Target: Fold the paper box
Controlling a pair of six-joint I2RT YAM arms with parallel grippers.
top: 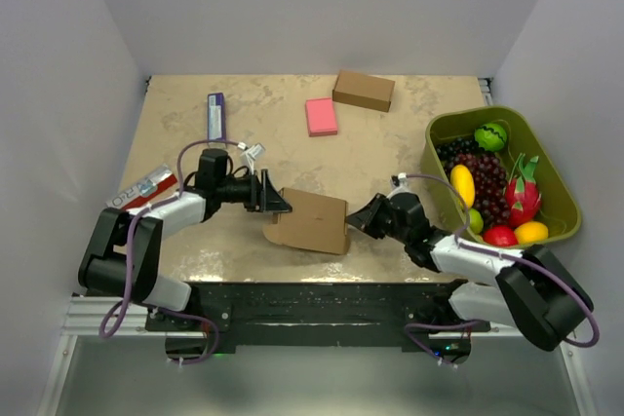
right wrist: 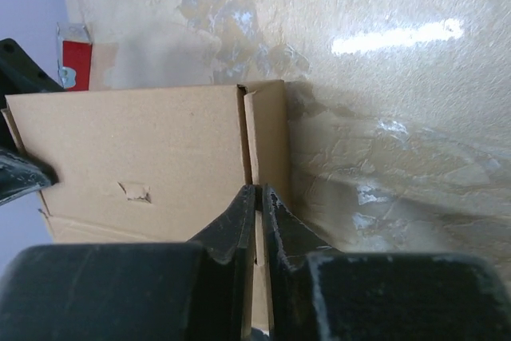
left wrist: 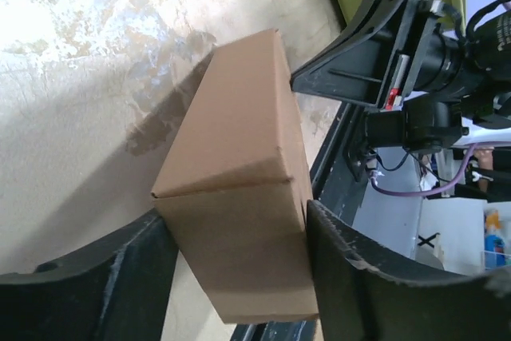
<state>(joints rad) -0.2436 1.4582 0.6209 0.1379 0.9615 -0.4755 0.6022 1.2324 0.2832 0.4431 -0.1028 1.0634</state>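
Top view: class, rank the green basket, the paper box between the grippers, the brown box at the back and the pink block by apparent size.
1. green basket
2. paper box
3. brown box at the back, though it lies farther away, so this is less sure
4. pink block, smallest

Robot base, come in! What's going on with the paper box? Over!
Left gripper holding paper box end. Right gripper shut, tips at its opposite edge. Box formed, held up off table. Nothing in the way.
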